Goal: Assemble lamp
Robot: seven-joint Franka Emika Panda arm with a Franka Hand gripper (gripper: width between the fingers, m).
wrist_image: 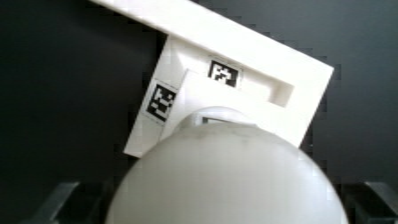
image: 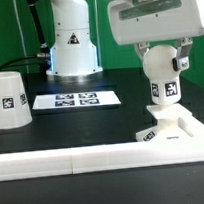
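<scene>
The white ball-headed bulb [image: 163,77] stands upright with its stem in the socket of the flat square base [image: 185,131] at the exterior view's right. My gripper [image: 163,58] is straight above, its fingers on either side of the bulb's ball head with no gaps left, so it is closed on it. In the wrist view the bulb [wrist_image: 222,170] fills the foreground over the tagged base [wrist_image: 228,78], and my gripper [wrist_image: 214,205] straddles it with dark fingers [wrist_image: 64,200] at the edges. The truncated-cone shade [image: 7,98] stands at the exterior view's left.
The marker board [image: 78,97] lies mid-table in front of the robot's base [image: 70,48]. A long white border rail [image: 75,159] runs along the front edge, close to the lamp base.
</scene>
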